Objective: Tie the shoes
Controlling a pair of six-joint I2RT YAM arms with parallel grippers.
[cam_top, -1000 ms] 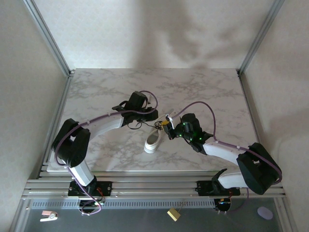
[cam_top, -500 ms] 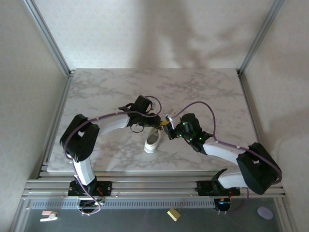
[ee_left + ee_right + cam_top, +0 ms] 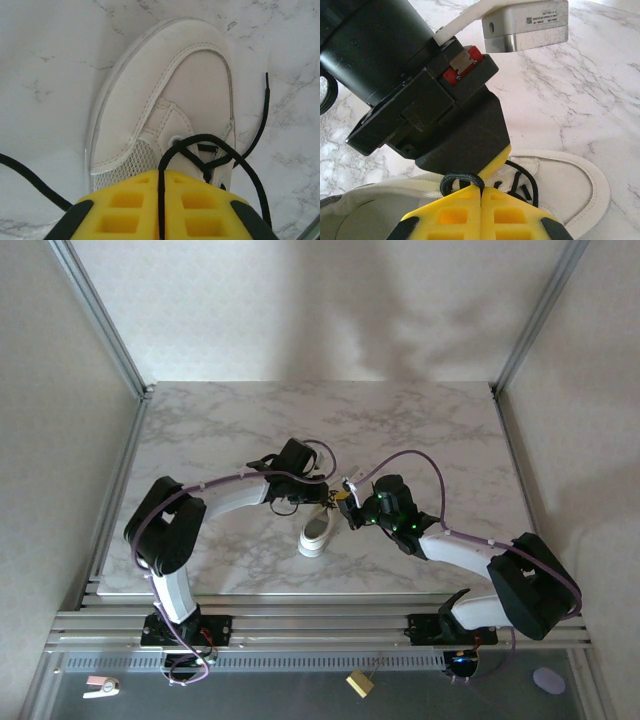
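One white sneaker (image 3: pixel 318 532) is set centrally on the marbled table (image 3: pixel 420 420) — its black laces (image 3: pixel 263 107) are clamped in the left gripper (image 3: pixel 161 172) and right gripper (image 3: pixel 481 189); pale walls (image 3: pixel 300 300) surround.

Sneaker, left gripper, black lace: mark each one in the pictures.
sneaker (image 3: pixel 190 75), left wrist view, on the toe cap.
left gripper (image 3: pixel 161 174), left wrist view, where its shut fingertips meet.
black lace (image 3: pixel 161 220), left wrist view, on the strand that gripper pinches.
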